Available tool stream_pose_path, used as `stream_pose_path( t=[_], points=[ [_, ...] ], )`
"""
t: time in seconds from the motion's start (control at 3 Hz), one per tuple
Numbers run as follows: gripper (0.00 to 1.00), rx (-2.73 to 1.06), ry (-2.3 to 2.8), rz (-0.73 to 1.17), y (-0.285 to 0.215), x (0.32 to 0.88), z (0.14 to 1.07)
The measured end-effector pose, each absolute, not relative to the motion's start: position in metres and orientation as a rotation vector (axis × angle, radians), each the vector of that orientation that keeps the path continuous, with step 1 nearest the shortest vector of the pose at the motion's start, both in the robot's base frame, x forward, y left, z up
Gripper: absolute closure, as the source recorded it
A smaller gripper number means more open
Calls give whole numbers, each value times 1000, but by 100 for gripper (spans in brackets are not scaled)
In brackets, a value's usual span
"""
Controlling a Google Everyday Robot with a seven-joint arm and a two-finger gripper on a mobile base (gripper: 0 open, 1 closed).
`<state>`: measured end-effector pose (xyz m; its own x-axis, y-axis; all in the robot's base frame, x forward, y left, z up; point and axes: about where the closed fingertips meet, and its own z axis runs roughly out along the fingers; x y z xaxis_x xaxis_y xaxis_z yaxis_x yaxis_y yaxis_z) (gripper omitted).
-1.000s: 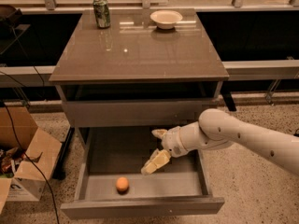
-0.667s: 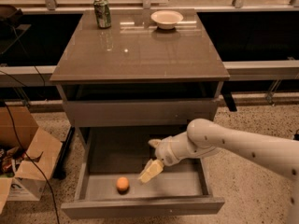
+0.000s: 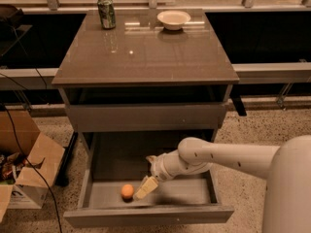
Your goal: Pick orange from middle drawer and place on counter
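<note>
The gripper (image 3: 146,188), fully open, has moved close to the orange's (image 3: 127,191) three o'clock, almost ready to grab.

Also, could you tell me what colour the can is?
The can is green, in the camera view. The gripper is in the drawer, beside the orange.

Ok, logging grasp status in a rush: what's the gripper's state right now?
Gripper: low in the open drawer, just beside the orange; fully open.
</note>
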<state>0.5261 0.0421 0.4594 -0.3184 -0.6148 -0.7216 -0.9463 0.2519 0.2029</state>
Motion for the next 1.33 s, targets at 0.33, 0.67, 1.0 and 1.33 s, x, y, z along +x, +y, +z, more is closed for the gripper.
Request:
stream_pose_path(
  t=[0.33, 0.67, 1.0, 1.33],
  points=[
    [0, -1390, 2026, 861, 57, 534, 428],
    [0, -1358, 2039, 877, 69, 536, 401],
    [0, -1328, 2052, 896, 78, 535, 382],
    [0, -1301, 2056, 899, 85, 537, 374]
  ],
)
